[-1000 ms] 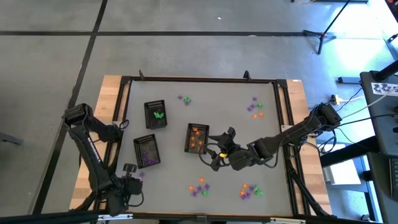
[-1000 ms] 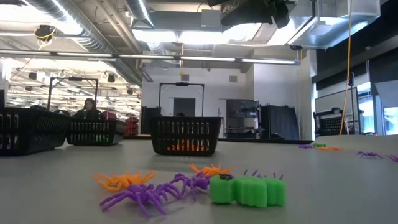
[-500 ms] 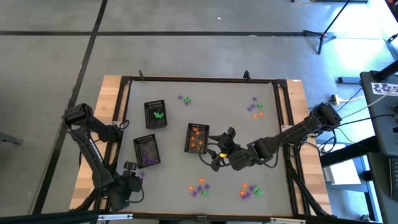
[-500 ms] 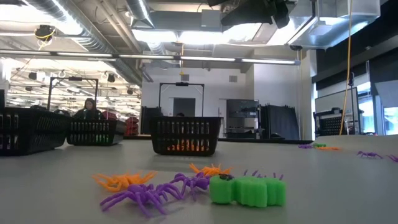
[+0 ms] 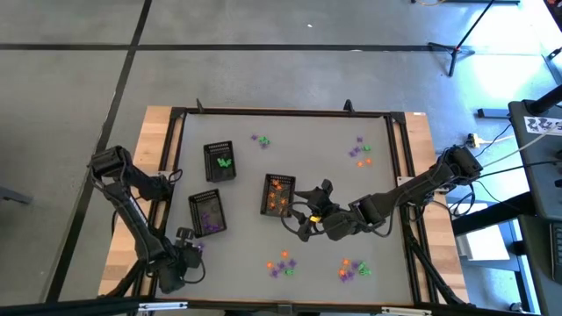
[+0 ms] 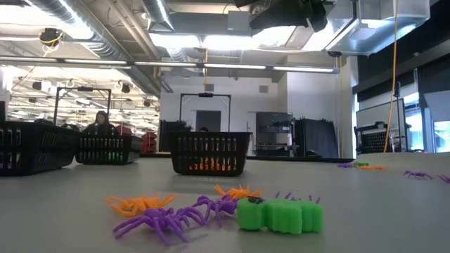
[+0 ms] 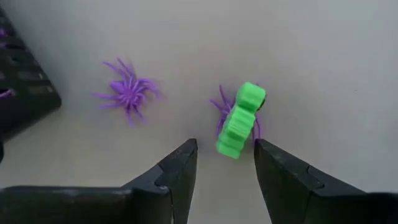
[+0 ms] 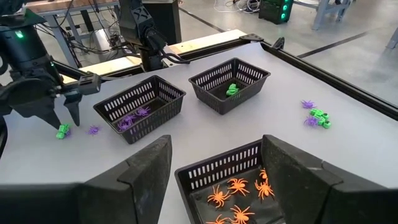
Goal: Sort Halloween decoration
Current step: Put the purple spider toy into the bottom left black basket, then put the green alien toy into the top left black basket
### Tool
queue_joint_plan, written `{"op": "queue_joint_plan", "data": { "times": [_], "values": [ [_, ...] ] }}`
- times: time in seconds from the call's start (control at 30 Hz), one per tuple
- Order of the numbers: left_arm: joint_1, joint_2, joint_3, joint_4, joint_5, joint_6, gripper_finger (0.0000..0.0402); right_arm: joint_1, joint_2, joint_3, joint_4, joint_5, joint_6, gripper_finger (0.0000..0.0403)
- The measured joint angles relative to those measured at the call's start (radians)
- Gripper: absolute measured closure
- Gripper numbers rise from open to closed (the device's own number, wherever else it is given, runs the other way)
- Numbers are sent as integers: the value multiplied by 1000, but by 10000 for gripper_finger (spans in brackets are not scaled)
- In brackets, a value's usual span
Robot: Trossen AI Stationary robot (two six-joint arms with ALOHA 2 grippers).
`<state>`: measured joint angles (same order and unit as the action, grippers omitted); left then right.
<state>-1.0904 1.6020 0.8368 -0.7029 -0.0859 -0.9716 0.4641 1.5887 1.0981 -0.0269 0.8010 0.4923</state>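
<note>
Near the table's near left corner my left gripper (image 5: pixel 191 253) (image 7: pixel 224 146) points down, open, over a green trinket (image 7: pixel 241 119) (image 8: pixel 62 131) that lies on a purple spider (image 7: pixel 219 107). The fingertips stand on either side of the trinket's near end, apart from it. Another purple spider (image 7: pixel 127 93) lies beside it on the table. Three black trays hold sorted pieces: green (image 5: pixel 219 161), purple (image 5: pixel 207 212), orange (image 5: pixel 279 195). My right gripper (image 5: pixel 300 211) (image 8: pixel 216 142) hovers open beside the orange tray (image 8: pixel 236 180).
Loose trinkets lie in small groups: at the far middle (image 5: pixel 261 140), the far right (image 5: pixel 360 151), the near middle (image 5: pixel 281 263) and the near right (image 5: pixel 354 269). The purple tray's corner (image 7: pixel 18 93) stands close to my left gripper. A person (image 6: pixel 100 123) sits in the room behind.
My left gripper has come down toward the table over the green trinket, shifting a little toward the purple tray. My right arm and the trinkets have kept still.
</note>
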Motion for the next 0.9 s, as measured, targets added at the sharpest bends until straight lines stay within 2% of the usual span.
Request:
{"op": "queue_joint_plan", "data": {
  "times": [0.63,0.9],
  "values": [
    [42,0,0,-3,54,16,395,0,0,0,0,1,0,157],
    [46,0,0,-8,51,12,401,0,0,0,-1,2,0,157]
  ]
}}
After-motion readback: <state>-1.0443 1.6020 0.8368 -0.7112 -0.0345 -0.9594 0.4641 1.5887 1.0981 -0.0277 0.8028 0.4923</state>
